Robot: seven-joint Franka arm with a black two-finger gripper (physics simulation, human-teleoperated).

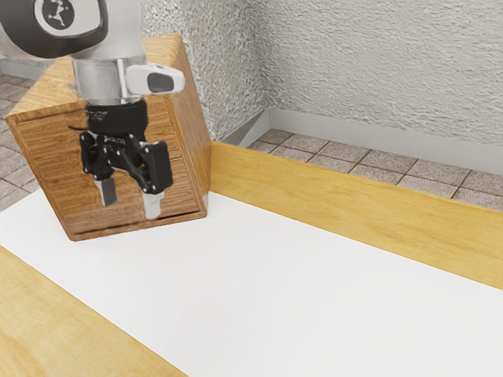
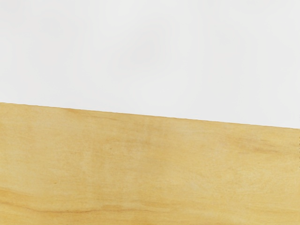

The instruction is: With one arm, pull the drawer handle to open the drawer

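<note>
Item 1. Cabinet (image 1: 179, 110): a wooden box that we record at the exterior view's upper left, standing on the bench (image 1: 275, 290) near its far corner.

Item 2. Drawer front (image 1: 49, 169): this takes up the cabinet's broad face, which is turned toward the exterior view's lower left. A thin dark seam runs along its lower edge. As far as we can tell, it lies level with the cabinet's frame.

Item 3. Arm (image 1: 102, 75): white and grey, it comes down from the exterior view's upper left, directly in front of the cabinet's face.

Item 4. Jaws: black and pointing downward, they hang before the middle of the drawer front. We note them standing apart, with nothing clamped between them. Their tips are above the bench and clear of it.

Item 5. Bench surface: a white top with a wooden border (image 1: 354, 200) along its far side and another at its near corner. In the wrist view we list the same white top (image 2: 150, 47) meeting a wooden band (image 2: 150, 173) in a straight line beneath the hand.

Item 6. Surroundings: a rough grey wall (image 1: 377, 55) and a tiled floor (image 1: 393, 169) beyond the bench.
</note>
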